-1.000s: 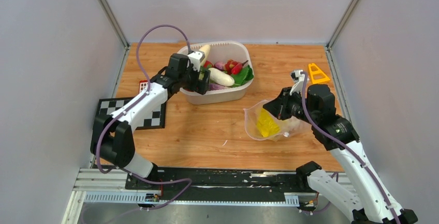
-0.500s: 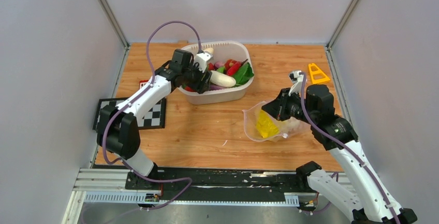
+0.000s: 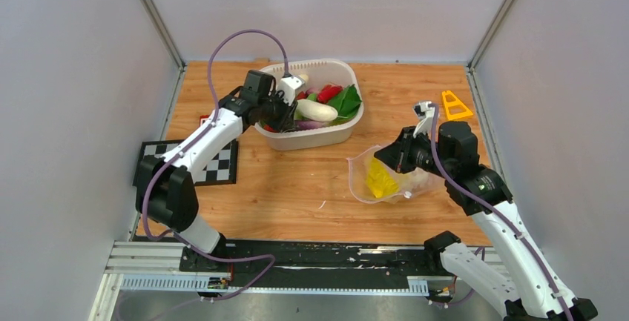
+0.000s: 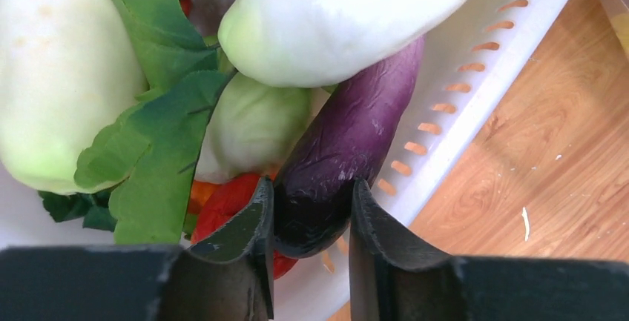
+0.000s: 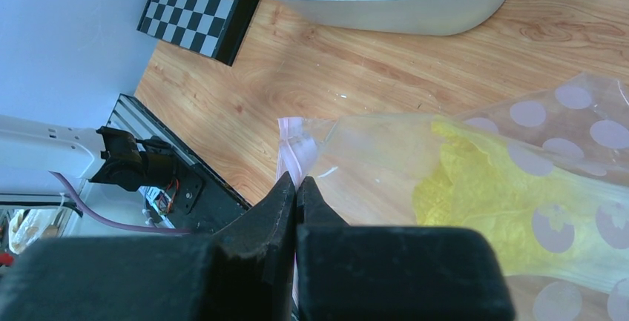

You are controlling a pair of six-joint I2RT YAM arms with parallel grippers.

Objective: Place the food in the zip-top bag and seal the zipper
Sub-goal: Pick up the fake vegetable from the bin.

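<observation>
The food lies heaped in a white tub (image 3: 311, 139): a long white radish (image 4: 341, 17), green leaves (image 4: 156, 150), a red piece (image 4: 230, 202) and a purple eggplant (image 4: 356, 128). My left gripper (image 4: 311, 195) reaches into the tub's left end, its jaws pressed against both sides of the eggplant's tip. The clear, pink-spotted zip-top bag (image 5: 564, 121) lies to the right with a yellow cabbage (image 5: 482, 187) inside. My right gripper (image 5: 296, 181) is shut on the pink zipper (image 5: 291, 143) strip, holding the bag's mouth up toward the tub.
A checkerboard plate (image 3: 222, 164) lies at the table's left, with a small red item (image 3: 205, 121) behind it. An orange triangular piece (image 3: 453, 104) sits at the back right. Grey walls enclose three sides, and a black rail runs along the front.
My left gripper has stayed at the tub's left end and its jaws have narrowed from wide open onto the purple eggplant. The right arm and the bag have barely moved.
</observation>
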